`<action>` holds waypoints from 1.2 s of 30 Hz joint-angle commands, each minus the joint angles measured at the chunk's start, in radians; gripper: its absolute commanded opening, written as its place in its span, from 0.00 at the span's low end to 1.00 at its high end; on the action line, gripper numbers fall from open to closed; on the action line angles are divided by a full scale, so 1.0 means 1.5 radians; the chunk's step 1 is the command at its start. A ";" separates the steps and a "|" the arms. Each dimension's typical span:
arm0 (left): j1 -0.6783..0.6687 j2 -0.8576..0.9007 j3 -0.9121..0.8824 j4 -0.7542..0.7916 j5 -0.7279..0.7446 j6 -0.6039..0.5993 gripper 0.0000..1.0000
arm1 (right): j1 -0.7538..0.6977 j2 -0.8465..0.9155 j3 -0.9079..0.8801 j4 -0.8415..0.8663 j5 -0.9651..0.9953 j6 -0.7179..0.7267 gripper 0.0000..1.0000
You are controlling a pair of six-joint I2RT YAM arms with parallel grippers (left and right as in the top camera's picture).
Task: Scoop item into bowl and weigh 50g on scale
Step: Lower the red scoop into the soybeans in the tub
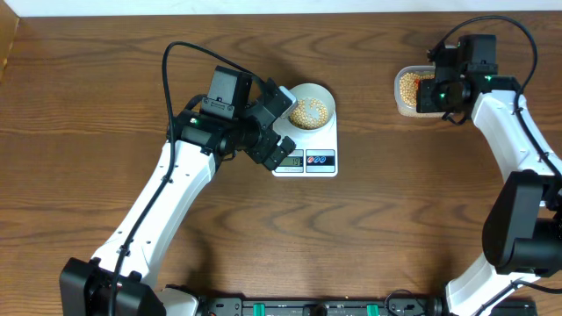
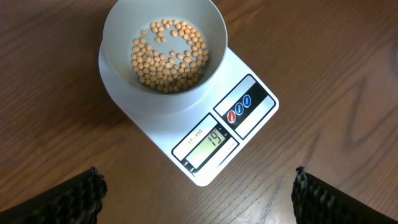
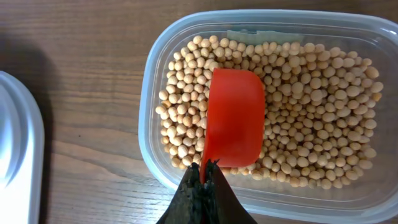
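A pale bowl (image 2: 118,37) stands on the white scale (image 2: 249,124), with a layer of tan beans (image 2: 168,56) in its bottom; the display reads 19. My left gripper (image 2: 199,199) hovers open above the scale's left side, nothing between its fingers (image 2: 81,196). From overhead it (image 1: 290,123) sits at the left side of the bowl (image 1: 329,92) and scale (image 1: 329,145). My right gripper (image 3: 205,171) is shut on the handle of a red scoop (image 3: 233,118), whose cup lies on the beans (image 3: 311,106) in the tub.
The clear plastic tub (image 3: 149,93) of beans stands at the back right of the table (image 1: 408,110), under my right gripper (image 1: 436,90). A pale rounded object (image 3: 18,155) shows at the left edge of the right wrist view.
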 commanded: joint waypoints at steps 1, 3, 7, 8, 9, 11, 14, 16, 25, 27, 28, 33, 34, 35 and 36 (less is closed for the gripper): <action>0.000 0.003 0.001 -0.002 0.011 -0.009 0.98 | -0.016 0.006 -0.008 -0.002 -0.071 0.018 0.01; 0.000 0.003 0.001 -0.002 0.011 -0.009 0.98 | -0.023 0.006 -0.008 -0.002 -0.075 0.021 0.01; 0.000 0.003 0.001 -0.002 0.011 -0.009 0.98 | -0.033 0.006 -0.008 -0.006 -0.097 0.025 0.01; 0.000 0.003 0.001 -0.002 0.011 -0.009 0.98 | -0.035 0.006 -0.008 -0.006 -0.105 0.025 0.01; 0.000 0.003 0.001 -0.002 0.011 -0.009 0.98 | -0.036 0.006 -0.008 -0.006 -0.108 0.025 0.01; 0.000 0.003 0.001 -0.002 0.011 -0.009 0.98 | -0.039 0.006 -0.008 -0.006 -0.112 0.026 0.01; 0.000 0.003 0.001 -0.002 0.011 -0.009 0.98 | -0.045 0.006 -0.008 -0.007 -0.112 0.028 0.01; 0.000 0.003 0.001 -0.002 0.011 -0.009 0.98 | -0.049 0.006 -0.008 -0.008 -0.117 0.028 0.01; 0.000 0.003 0.001 -0.002 0.011 -0.009 0.98 | -0.073 0.006 -0.009 -0.008 -0.140 0.030 0.01; 0.000 0.003 0.001 -0.002 0.011 -0.009 0.98 | -0.079 0.007 -0.009 -0.008 -0.142 0.030 0.01; 0.000 0.003 0.001 -0.002 0.011 -0.009 0.98 | -0.081 0.008 -0.009 -0.008 -0.145 0.030 0.01; 0.000 0.003 0.001 -0.002 0.011 -0.009 0.98 | -0.092 0.031 -0.009 -0.005 -0.185 0.030 0.01; 0.000 0.003 0.001 -0.002 0.011 -0.009 0.98 | -0.093 0.038 -0.009 -0.002 -0.195 0.031 0.01; 0.000 0.003 0.001 -0.002 0.011 -0.009 0.98 | -0.095 0.042 -0.009 -0.001 -0.203 0.036 0.01; 0.000 0.003 0.001 -0.002 0.011 -0.009 0.98 | -0.097 0.050 -0.009 0.003 -0.209 0.039 0.01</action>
